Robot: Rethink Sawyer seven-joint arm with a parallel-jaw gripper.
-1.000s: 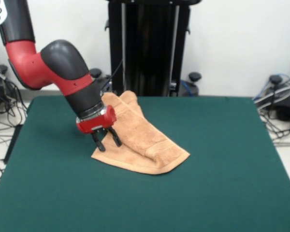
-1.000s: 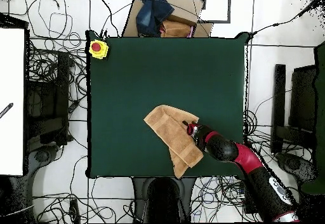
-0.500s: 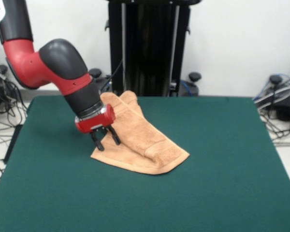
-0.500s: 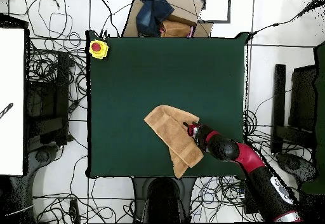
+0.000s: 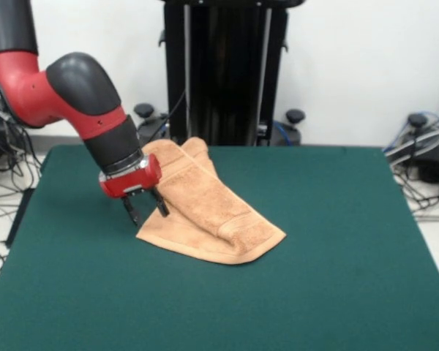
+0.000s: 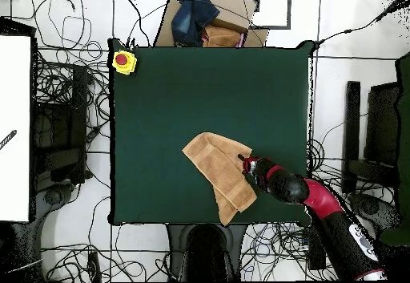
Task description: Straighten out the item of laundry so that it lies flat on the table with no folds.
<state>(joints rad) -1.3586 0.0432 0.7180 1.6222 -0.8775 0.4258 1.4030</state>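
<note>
Your green surface (image 5: 336, 241) carries the orange-tan towel (image 5: 212, 208) toward the robot's side, doubled over with a thick fold running down its length, so it is far from flat. Your tool (image 5: 145, 210) hangs at the towel's corner with jaws apart, gripping nothing, and is drawing away from the cloth

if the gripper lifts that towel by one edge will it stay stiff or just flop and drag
Probably flop: the towel already lies in soft folds, with a raised ridge along its middle. It looks like thick terry, so the hanging part would likely sag and drag on the green table rather than slide freely. The gripper, fingers apart beside the towel's edge, holds nothing.
</note>
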